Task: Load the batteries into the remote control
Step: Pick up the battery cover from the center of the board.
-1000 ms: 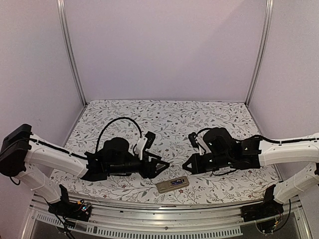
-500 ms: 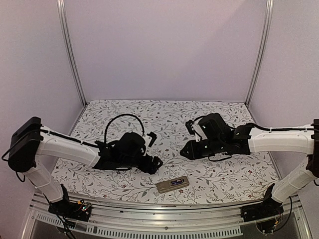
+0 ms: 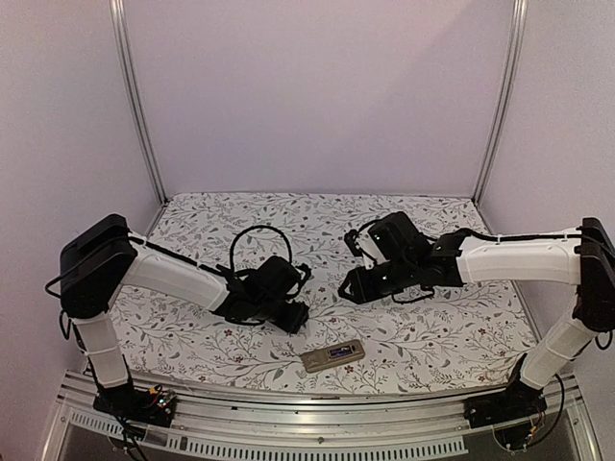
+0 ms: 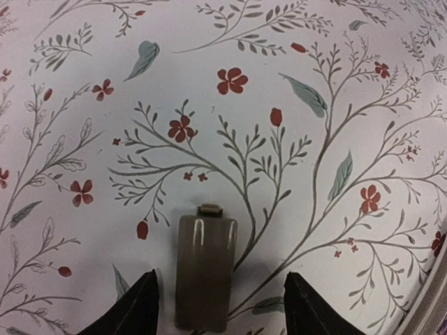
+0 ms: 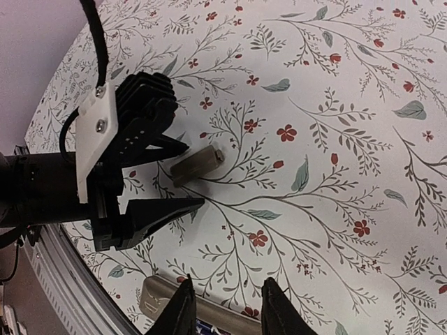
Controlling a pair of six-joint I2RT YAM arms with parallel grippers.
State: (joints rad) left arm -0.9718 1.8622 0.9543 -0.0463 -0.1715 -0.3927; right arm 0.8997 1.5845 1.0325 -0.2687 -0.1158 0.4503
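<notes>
Left gripper (image 3: pixel 293 315), in the top external view, sits low over the white floral-print tablecloth (image 3: pixel 432 336), near the front centre. The right gripper (image 3: pixel 348 286) faces it, just beside it. The slim rectangular tan-grey remote control (image 3: pixel 332 356) lies flat on the cloth near the front edge, apart from both grippers. Plain pale lilac walls (image 3: pixel 317 96) enclose the table on three sides, with aluminium posts (image 3: pixel 135 106) at the rear corners and a metal rail (image 3: pixel 317 423) along the front.

In the left wrist view, the left gripper's jaws stand wide. A small flat tan-grey plastic cover piece (image 4: pixel 204 272) lies on the cloth between the black fingertips (image 4: pixel 133 310), with a gap on each side.

In the right wrist view, the right gripper (image 5: pixel 227 307) is narrowly parted and holds nothing. The remote control (image 5: pixel 157 296) lies just beside its fingers. The cover piece (image 5: pixel 197 165) rests between the left gripper's spread fingers (image 5: pixel 167 209).
</notes>
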